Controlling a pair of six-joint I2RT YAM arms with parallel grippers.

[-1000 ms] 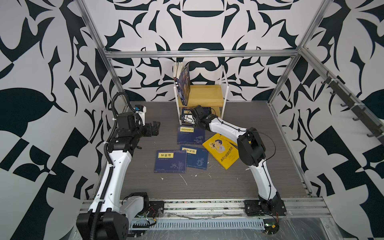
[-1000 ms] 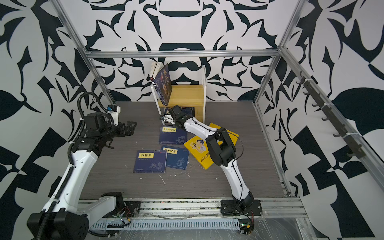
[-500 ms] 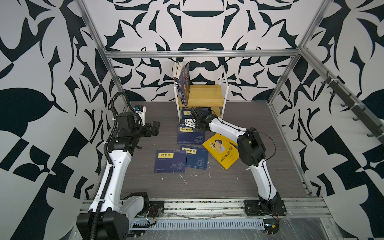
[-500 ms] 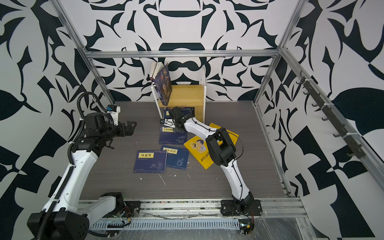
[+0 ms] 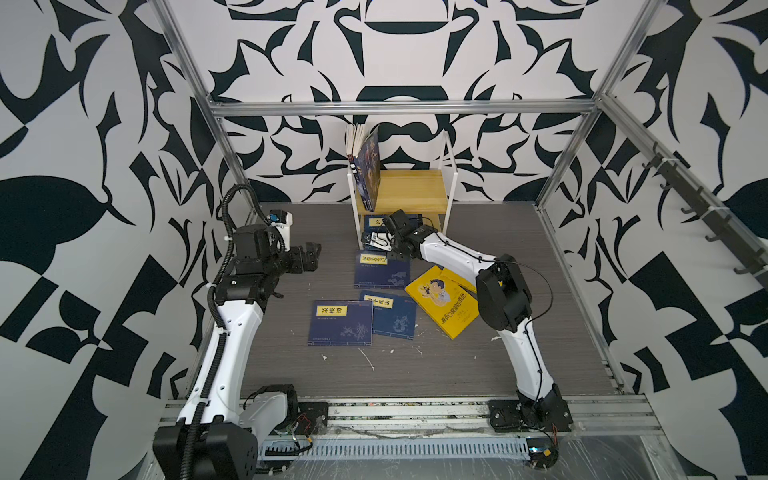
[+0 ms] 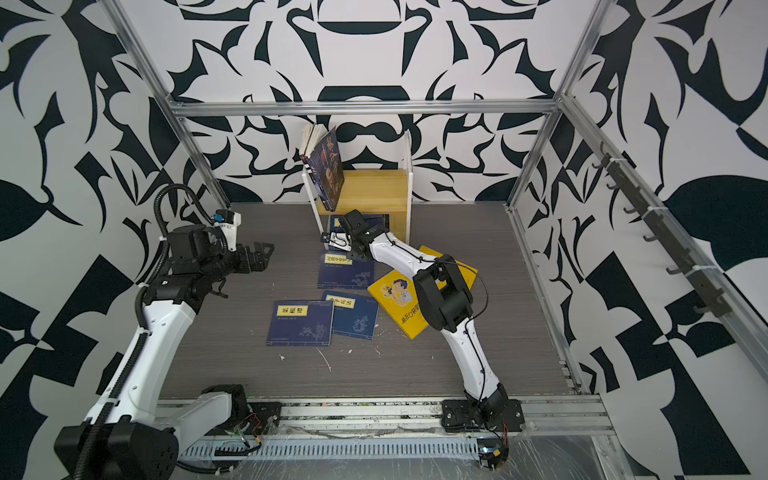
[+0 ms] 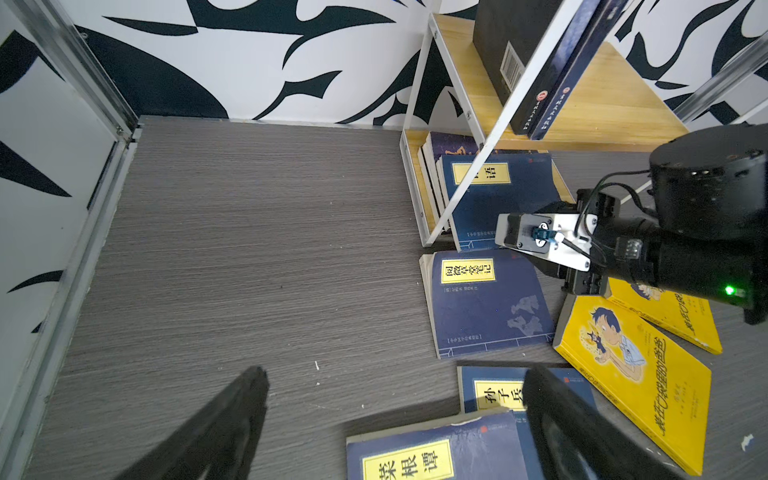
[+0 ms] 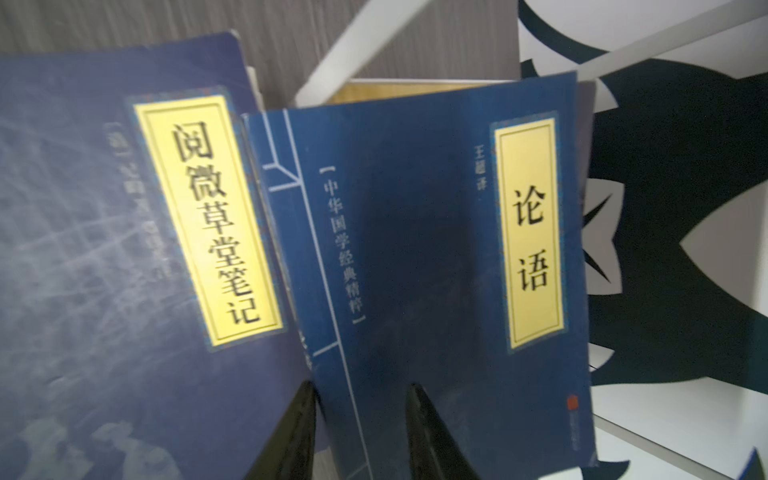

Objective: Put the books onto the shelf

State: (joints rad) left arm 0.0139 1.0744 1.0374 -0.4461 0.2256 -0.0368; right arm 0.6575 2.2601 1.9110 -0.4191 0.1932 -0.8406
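Right gripper [image 8: 361, 419] sits low at the mouth of the shelf [image 5: 415, 193], which stands at 12 o'clock on the grey floor [image 5: 478, 365], against the back wall. Its 2 black fingers [image 8: 432, 440] are parted a little. The cover of the leaning navy book [image 8: 415, 249] shows between them, and from where I stand nothing is pinched. That book is propped in the lower tier, with its near edge poking out toward 6 o'clock.

On the top board, at the 9 o'clock end, the portrait book [image 6: 328, 174] stands tilted, with a pale-edged volume [image 5: 354, 139] behind it.

Left gripper [image 7: 397, 376] hangs over bare floor at 9 o'clock, its fingers spread wide and empty.

Lying flat on the floor are 5 books:
- The long-label navy book [image 5: 380, 272] is just at 6 o'clock of the shelf.
- The front navy book [image 5: 340, 322] is mid-floor and overlaps the middle navy book [image 5: 395, 318].
- The cartoon yellow book [image 5: 442, 305] is at about 3 o'clock of those 2.
- The second yellow book [image 5: 459, 280] is just beside it, partly hidden under the right arm [image 5: 453, 255].
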